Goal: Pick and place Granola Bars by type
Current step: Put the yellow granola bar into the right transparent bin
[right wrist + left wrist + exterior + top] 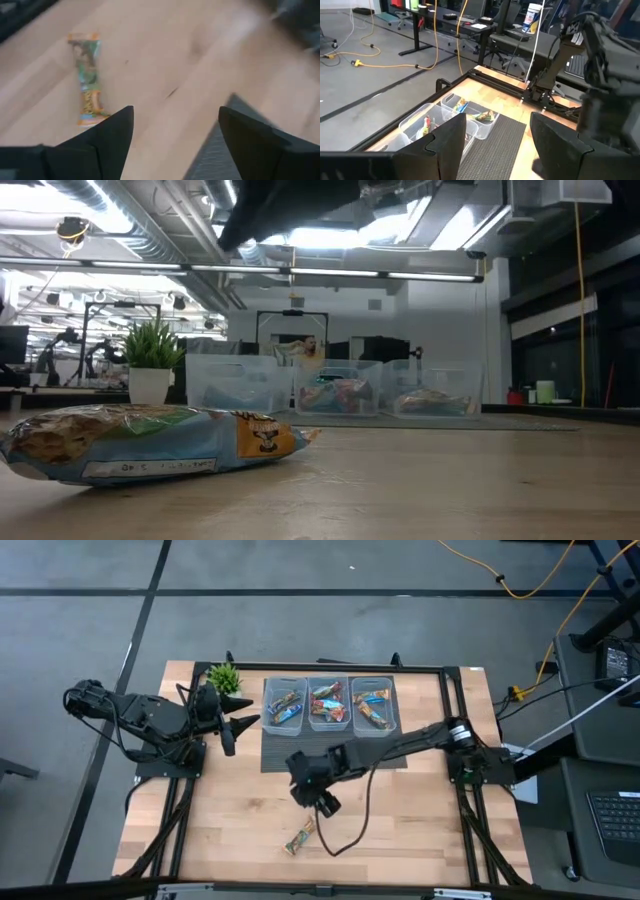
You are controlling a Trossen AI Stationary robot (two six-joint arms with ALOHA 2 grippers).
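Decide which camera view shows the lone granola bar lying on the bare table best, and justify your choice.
The low view: the granola bar fills the foreground, its wrapper seen side-on. The right wrist view shows its whole length beyond the open right gripper, though blurred. The high view shows it tiny. The left wrist view misses it.

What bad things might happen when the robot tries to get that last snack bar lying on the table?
1. The granola bar lies flat near the table's front edge; a clumsy push might slide it off.
2. The right gripper is open above bare wood, beside the bar, so closing now would likely grab nothing.
3. A dark cable loops beside the bar and might snag or drag it.
4. The three bins already hold bars, so it might land in the wrong one.
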